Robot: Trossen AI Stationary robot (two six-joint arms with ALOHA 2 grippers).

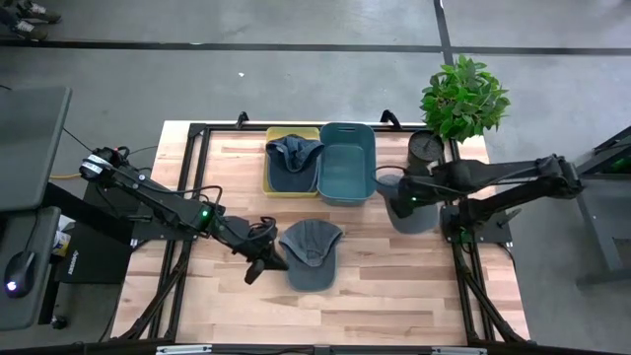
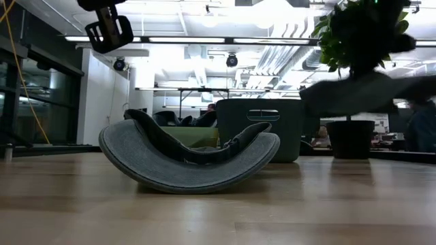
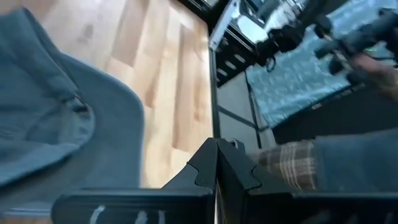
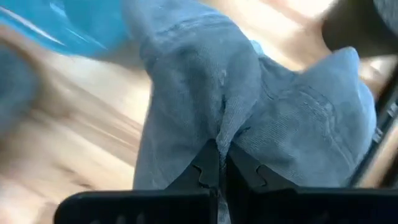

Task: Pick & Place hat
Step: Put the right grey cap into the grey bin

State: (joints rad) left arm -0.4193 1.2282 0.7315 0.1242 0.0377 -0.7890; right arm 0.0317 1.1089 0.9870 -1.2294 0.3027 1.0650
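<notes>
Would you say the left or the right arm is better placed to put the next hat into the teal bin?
Right, probably. The right gripper is already shut on a grey hat beside the teal bin; the left gripper is shut on nothing beside the hat on the table.

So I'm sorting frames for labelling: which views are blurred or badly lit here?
High view: evenly lit and sharp. Low view: ceiling lights glare behind the hat on the table, leaving it dark, and the hat carried by the right hand is motion-smeared. Right wrist view: table and teal bin streaked by motion, held hat fairly clear. Left wrist view: soft throughout.
</notes>
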